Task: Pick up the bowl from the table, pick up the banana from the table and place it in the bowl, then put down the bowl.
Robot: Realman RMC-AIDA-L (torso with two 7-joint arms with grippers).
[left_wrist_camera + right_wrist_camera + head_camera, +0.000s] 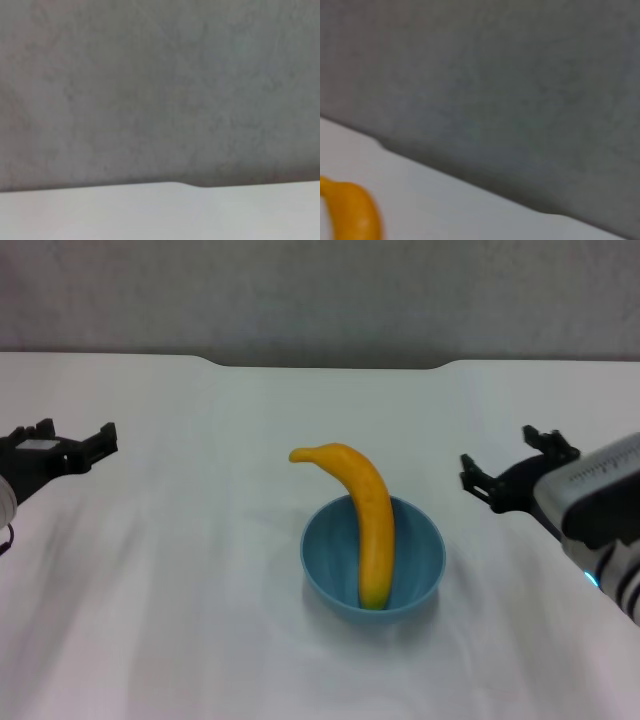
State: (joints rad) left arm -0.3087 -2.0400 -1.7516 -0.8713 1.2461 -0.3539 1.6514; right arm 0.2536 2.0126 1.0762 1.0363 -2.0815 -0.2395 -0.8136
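Observation:
The light-blue bowl (373,562) stands on the white table (200,640) at the middle. The yellow-orange banana (366,516) lies in it, its dark end down inside the bowl and its stem end sticking out over the far rim. Part of the banana also shows in the right wrist view (355,212). My left gripper (75,440) is open and empty at the far left, well away from the bowl. My right gripper (510,468) is open and empty to the right of the bowl, apart from it.
The table's far edge has a shallow notch (330,364), also seen in the left wrist view (200,186). A grey wall (320,290) stands behind the table.

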